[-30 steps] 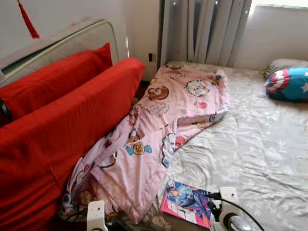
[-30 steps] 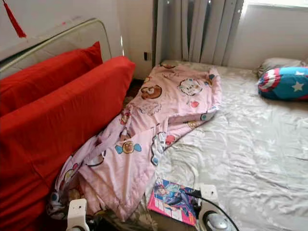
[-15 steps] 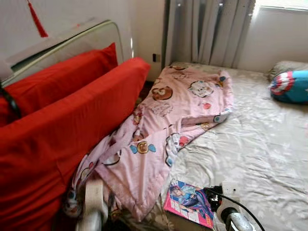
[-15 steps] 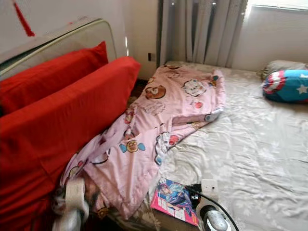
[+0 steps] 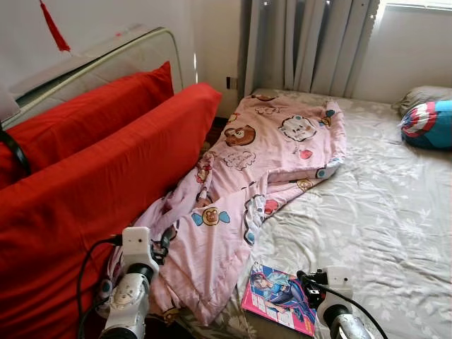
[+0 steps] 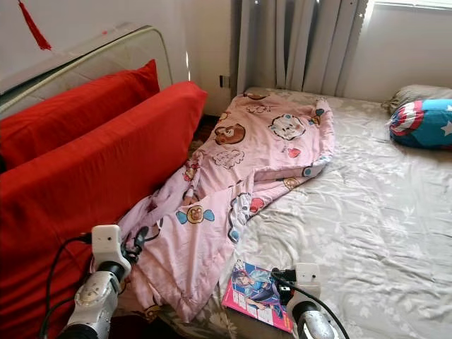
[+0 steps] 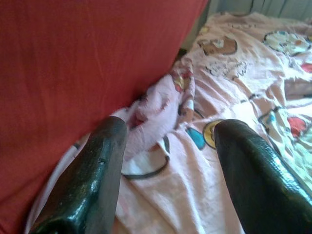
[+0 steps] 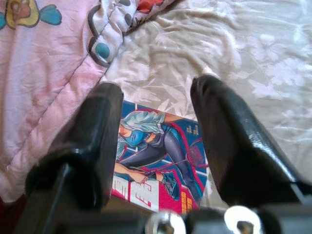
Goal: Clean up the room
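Nearest, the right gripper [image 8: 156, 141] hovers with fingers apart over one magazine [image 5: 277, 299] at the bed's near edge, the left gripper [image 7: 168, 165] spread above one pink cartoon blanket [image 5: 247, 191] beside two red cushions [image 5: 106, 169], one star-patterned pillow [image 5: 427, 123] lying in front of a grey one.

Head stereo pair looks forward and down from the near end of the bed [image 5: 395, 212], both eyes sharing the pink blanket [image 5: 268, 155], red cushions [image 5: 106, 169] at left and curtains [image 5: 311, 42] far. Left wrist camera sits close over the blanket beside the red cushion, looking along its pincer [image 7: 170, 161]. Right wrist camera hangs close above the magazine [image 8: 161, 161], looking along its pincer [image 8: 156, 131]; the head views share it.
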